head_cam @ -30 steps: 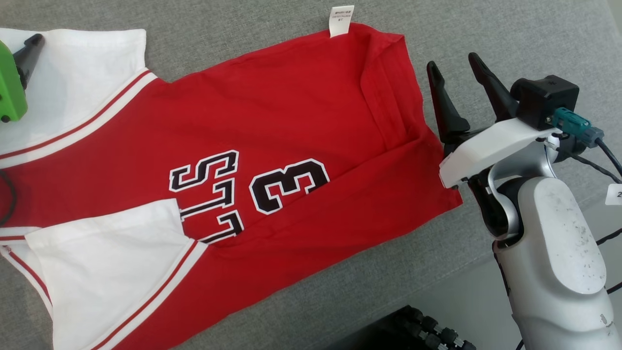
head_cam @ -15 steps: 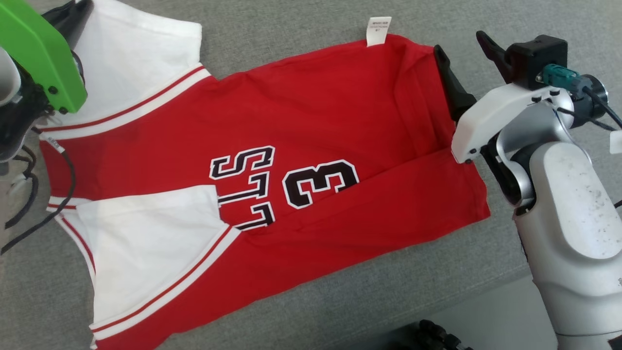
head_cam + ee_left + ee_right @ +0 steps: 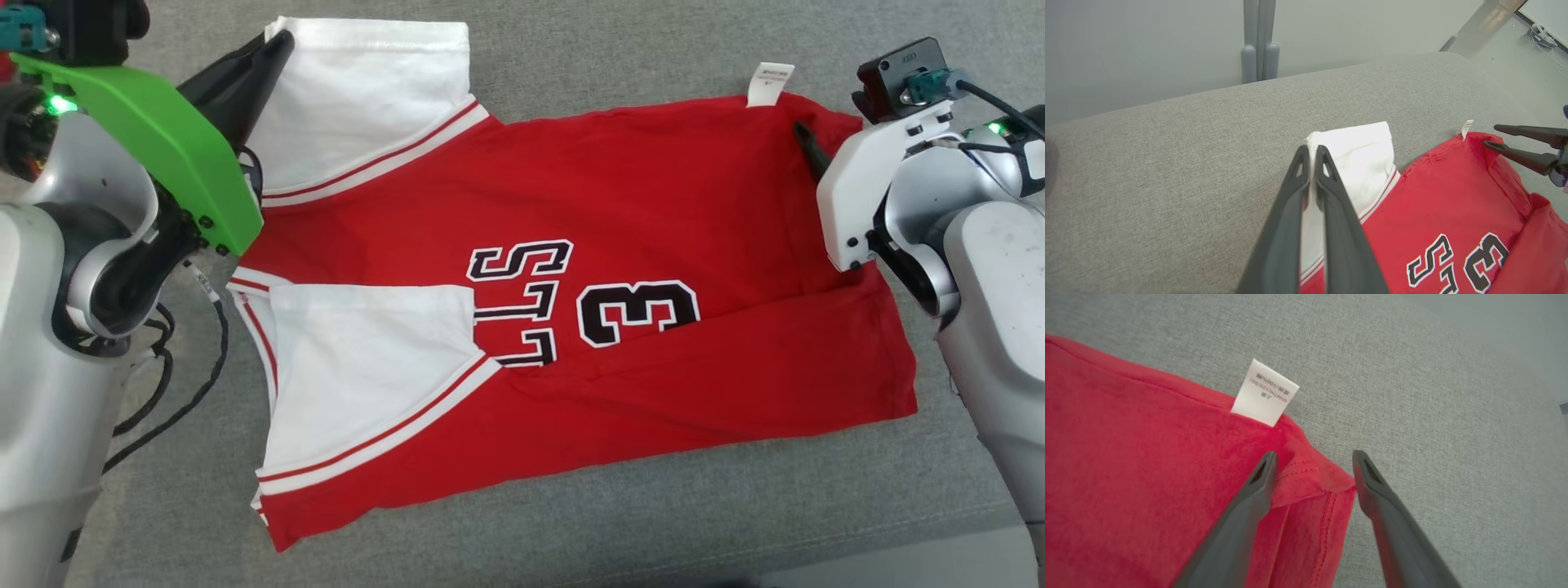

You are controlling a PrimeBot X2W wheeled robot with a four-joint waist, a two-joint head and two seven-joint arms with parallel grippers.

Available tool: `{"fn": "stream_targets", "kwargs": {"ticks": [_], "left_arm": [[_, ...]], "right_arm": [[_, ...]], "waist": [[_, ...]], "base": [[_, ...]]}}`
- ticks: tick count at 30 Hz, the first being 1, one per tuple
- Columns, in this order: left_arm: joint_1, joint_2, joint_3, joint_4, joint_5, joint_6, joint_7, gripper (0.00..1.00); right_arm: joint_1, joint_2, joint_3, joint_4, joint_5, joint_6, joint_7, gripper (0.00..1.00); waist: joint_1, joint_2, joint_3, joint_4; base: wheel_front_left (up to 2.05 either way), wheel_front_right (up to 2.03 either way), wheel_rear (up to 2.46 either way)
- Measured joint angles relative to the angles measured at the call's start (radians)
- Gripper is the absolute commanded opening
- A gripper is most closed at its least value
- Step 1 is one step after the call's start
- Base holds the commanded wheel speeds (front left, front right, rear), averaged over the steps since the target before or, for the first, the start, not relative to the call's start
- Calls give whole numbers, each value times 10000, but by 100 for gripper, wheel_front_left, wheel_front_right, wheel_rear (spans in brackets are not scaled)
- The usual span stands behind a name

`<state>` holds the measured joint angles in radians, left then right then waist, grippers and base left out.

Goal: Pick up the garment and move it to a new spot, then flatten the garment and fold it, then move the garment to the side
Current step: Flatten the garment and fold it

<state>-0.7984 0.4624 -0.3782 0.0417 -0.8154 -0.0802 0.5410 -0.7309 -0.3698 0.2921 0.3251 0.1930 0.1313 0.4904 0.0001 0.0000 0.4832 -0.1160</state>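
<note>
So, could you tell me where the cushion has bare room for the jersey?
Free: the grey cushion beyond the jersey, between white sleeve and label, and the strip along its near edge. Crowded: both ends, where the left gripper and right gripper are.
</note>
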Motion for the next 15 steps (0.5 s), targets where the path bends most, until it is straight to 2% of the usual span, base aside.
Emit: {"fn": "stream_targets", "kwargs": {"ticks": [1,8,11,15], "left_arm": [[87,-54,-10,21,4,-4,-119,0],[438,-387,-69,642,6,8,-723,0],[453,-500,-50,1057,79,10,-1122,0],[523,-957,-2,1804,69,-56,-1996,0]], "right_arm": [[-18,-54,6,125,65,0,79,0],[-128,-203,-293,1039,414,0,332,0],[-294,-146,-481,1358,253,0,-224,0],[-331,224,-466,1992,-44,0,-1323,0]], "waist": [[0,0,-45,100],[0,0,-508,508],[0,0,-736,594],[0,0,-1257,663]], "base": [[0,0,0],[0,0,0],[0,0,0],[0,0,0]]}}
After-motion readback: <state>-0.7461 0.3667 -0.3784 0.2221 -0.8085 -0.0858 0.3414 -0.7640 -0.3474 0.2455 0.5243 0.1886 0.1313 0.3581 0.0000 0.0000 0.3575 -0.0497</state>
